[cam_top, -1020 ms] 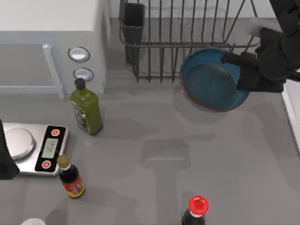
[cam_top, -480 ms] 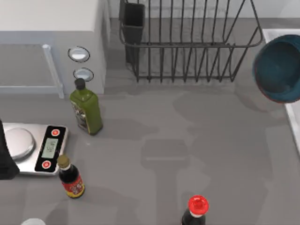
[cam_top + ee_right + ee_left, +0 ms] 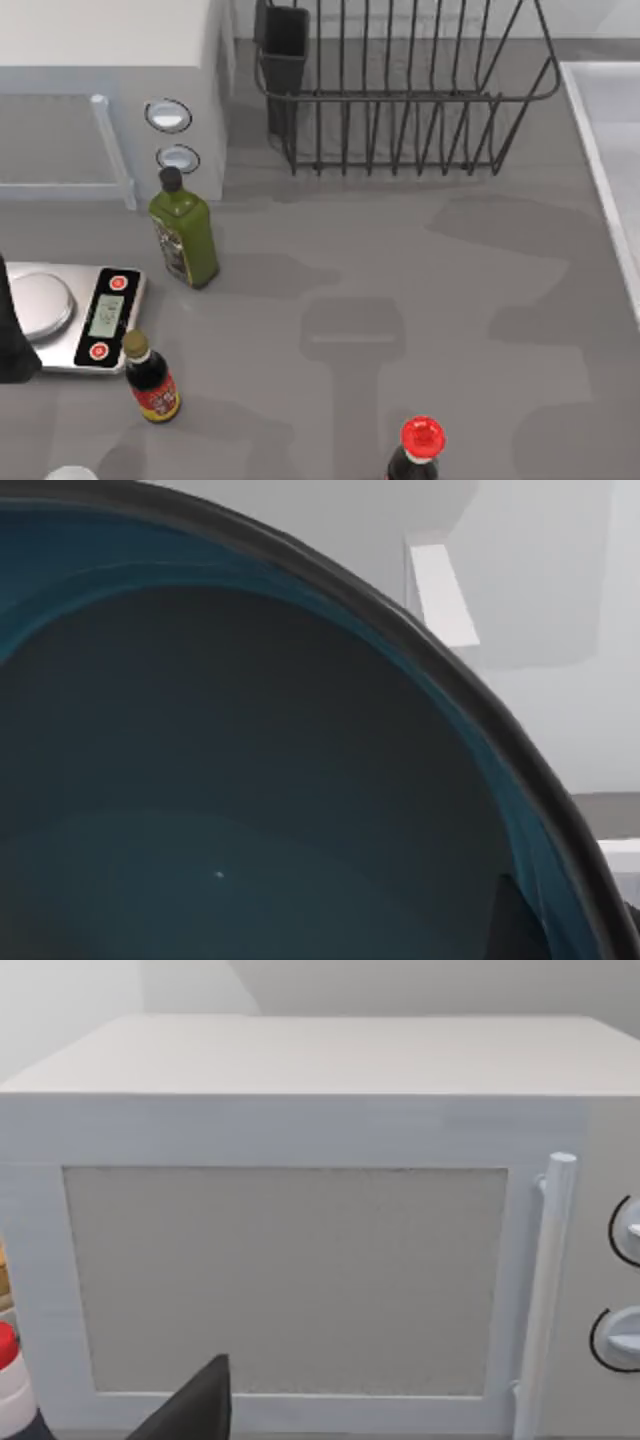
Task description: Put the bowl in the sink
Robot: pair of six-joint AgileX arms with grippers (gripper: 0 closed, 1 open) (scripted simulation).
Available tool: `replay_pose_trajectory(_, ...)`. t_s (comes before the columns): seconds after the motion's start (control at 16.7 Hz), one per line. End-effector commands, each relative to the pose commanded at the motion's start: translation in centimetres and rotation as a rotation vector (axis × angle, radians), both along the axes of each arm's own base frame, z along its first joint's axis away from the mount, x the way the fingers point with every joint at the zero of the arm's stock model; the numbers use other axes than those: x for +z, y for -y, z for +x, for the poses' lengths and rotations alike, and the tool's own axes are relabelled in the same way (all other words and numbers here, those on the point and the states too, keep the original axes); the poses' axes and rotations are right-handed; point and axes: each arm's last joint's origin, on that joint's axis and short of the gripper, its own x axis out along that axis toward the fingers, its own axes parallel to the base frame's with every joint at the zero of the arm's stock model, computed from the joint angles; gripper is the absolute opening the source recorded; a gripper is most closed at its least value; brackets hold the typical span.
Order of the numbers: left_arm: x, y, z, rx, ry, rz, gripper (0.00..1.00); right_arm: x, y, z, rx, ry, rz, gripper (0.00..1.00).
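One bowl [image 3: 230, 780] looms right before the right wrist camera, apparently carried, though I cannot tell how the fingers stand. Carrying step, I judge; next, lower it and let go over the sink [image 3: 612, 150] at the surface's three o'clock edge.

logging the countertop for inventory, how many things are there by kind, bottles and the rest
bottles: at least 4, green one, brown-capped one, two red-capped ones
microwave: 1
scale: 1
dish rack: 1
bowl: 1
sink: 1
total: at least 9
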Motion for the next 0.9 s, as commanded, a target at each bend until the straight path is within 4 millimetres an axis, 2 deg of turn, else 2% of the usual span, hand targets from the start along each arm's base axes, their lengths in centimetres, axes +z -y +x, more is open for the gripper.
replay_pose_trajectory(0.24,0.0,0.0,0.0,0.0,0.0,0.0,1.0,1.3,1.3,-1.5,-0.053,0.103,-0.079,0.0)
replay_pose_trajectory(0.6,0.0,0.0,0.0,0.0,0.0,0.0,1.0,1.2,1.3,-1.3,-0.05,0.102,-0.076,0.0)
replay_pose_trajectory(0.72,0.0,0.0,0.0,0.0,0.0,0.0,1.0,0.5,1.5,-1.1,-0.052,0.099,-0.074,0.0)
replay_pose_trajectory(0.9,0.0,0.0,0.0,0.0,0.0,0.0,1.0,-2.3,2.1,-0.4,-0.052,0.09,-0.069,0.0)
